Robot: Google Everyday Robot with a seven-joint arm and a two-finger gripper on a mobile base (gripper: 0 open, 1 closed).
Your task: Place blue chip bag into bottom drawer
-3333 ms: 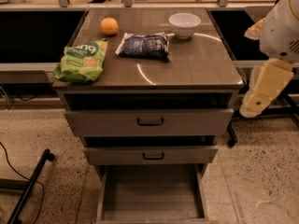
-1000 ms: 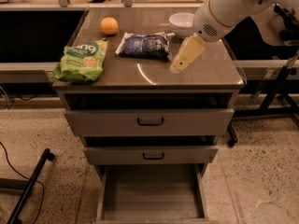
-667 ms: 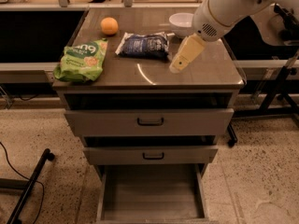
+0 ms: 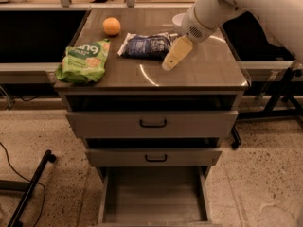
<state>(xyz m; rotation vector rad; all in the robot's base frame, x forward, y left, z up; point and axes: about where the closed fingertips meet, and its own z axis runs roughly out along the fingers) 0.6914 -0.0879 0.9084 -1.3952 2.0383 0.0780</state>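
Over cabinet top, tool slants beside blue chip bag.

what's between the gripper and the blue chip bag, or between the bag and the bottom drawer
Nothing visible. The cream gripper hangs close beside the crinkly dark blue chip bag, no object between them. The deep grey metal bottom drawer is pulled out further than the two drawers above.
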